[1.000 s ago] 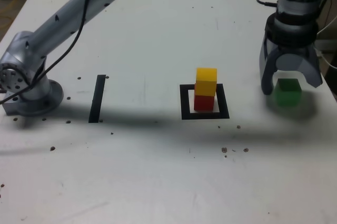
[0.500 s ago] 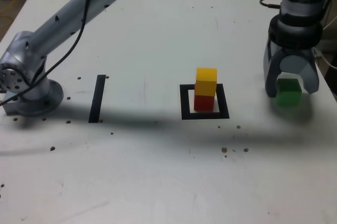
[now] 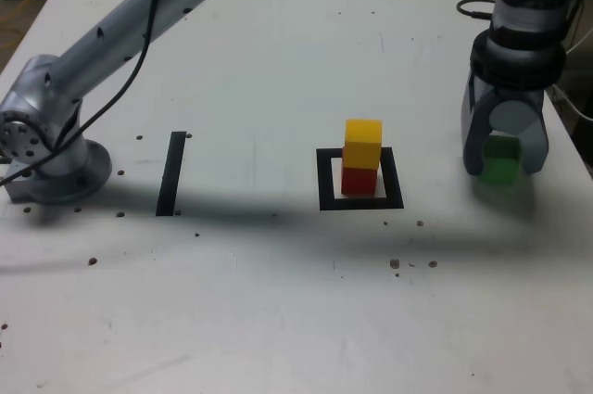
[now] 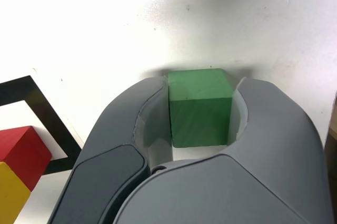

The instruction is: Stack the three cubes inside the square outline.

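Now our gripper (image 3: 501, 164) pinches the green cube (image 4: 200, 107) near the table's (image 3: 278, 42) right edge in the exterior view. If we set it off-centre, the yellow cube (image 3: 362, 143) and red cube (image 3: 359, 180) may topple.

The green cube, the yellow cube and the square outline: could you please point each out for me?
green cube (image 4: 200, 108), wrist view, its front face.
yellow cube (image 3: 362, 143), exterior view, its front face.
square outline (image 3: 324, 181), exterior view, its tape side on that view's left.

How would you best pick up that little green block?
From straight above, pinching two opposite flat side faces. The green cube sits flat on the table with open space around it, and the gripper is already shut on it that way, one finger on each side.
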Controlling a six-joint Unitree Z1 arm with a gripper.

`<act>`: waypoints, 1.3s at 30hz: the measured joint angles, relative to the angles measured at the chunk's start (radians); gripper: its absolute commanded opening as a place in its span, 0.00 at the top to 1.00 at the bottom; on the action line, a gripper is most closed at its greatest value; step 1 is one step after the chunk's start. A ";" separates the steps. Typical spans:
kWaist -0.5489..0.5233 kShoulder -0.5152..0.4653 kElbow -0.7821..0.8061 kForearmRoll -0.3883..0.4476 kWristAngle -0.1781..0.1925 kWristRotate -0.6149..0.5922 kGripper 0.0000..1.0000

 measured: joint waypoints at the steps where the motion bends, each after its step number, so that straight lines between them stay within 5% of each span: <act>1: 0.000 0.000 0.000 0.000 0.000 0.000 0.88; 19: -0.010 -0.237 0.088 0.116 0.027 0.004 0.89; 33: -0.011 -0.544 0.406 0.127 0.030 -0.006 0.89; 39: -0.027 -0.582 0.494 0.114 0.020 -0.034 0.89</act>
